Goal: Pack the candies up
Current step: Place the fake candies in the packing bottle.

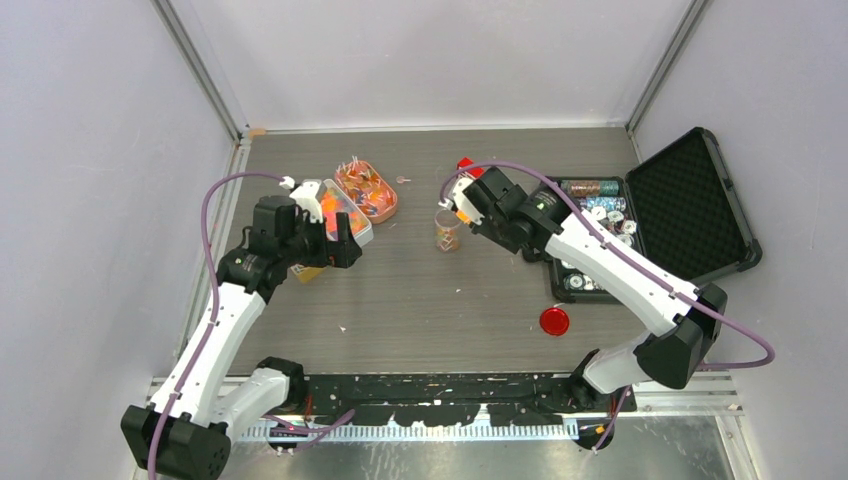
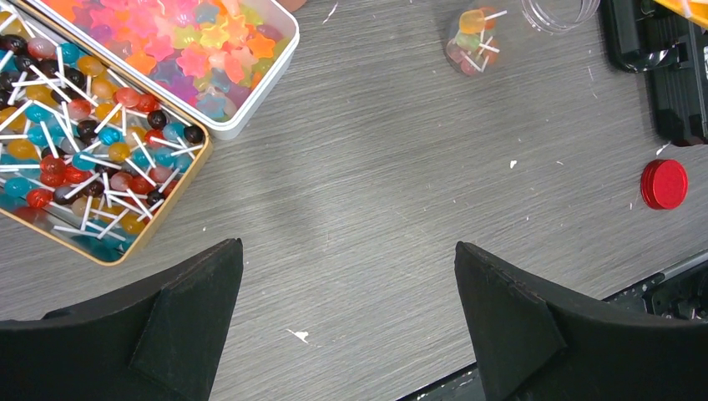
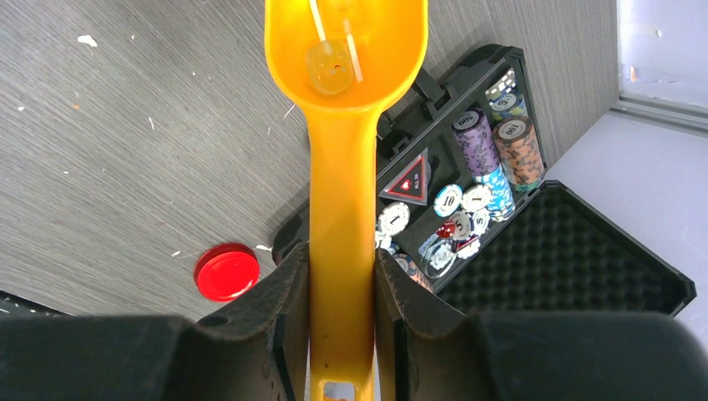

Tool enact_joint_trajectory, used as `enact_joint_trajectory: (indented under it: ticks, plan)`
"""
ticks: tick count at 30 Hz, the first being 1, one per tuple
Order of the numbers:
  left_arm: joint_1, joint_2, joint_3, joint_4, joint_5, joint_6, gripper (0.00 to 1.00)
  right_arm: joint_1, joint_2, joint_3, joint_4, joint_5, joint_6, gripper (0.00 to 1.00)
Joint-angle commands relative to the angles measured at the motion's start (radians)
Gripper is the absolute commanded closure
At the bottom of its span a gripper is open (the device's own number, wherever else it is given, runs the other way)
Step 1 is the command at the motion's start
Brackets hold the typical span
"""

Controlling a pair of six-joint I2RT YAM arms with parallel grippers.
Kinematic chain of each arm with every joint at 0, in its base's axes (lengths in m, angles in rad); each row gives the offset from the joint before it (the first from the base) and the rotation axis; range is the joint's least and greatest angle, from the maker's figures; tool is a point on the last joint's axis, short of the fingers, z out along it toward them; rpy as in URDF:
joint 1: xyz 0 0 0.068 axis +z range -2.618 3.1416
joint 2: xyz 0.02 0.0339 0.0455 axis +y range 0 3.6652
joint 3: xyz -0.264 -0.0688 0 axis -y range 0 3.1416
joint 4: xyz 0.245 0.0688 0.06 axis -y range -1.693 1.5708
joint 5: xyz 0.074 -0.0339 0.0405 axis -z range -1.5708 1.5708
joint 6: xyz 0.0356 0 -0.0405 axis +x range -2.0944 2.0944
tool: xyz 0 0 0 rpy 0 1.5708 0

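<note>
The left tool (image 2: 349, 251) hangs wide open and empty over the tabletop (image 2: 376, 167), just beside the tin (image 2: 159, 225) and tray (image 2: 250, 109) that hold most of the candies (image 2: 92, 134). At the middle, the jar (image 1: 447, 232) has a few in its bottom. The right tool (image 3: 342, 276), clamped on the scoop (image 3: 342, 125), should centre the bowl over the mouth and tip slowly so the lollipop (image 3: 327, 65) doesn't catch its stick on the rim. The lid (image 3: 226, 271) and chip case (image 3: 501, 251) lie right of the jar, under that arm.
</note>
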Motion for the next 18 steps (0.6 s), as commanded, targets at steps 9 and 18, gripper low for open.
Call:
enact_joint_trajectory:
  ticks: [9,18]
  plan:
    - [-0.004,-0.037,0.002,0.018,0.022,0.014,0.0,0.035,0.035,0.067,-0.035,0.084,-0.022,1.0]
    - [-0.004,-0.046,0.001,0.012,0.015,0.015,0.0,0.051,0.059,0.099,-0.063,0.122,-0.021,1.0]
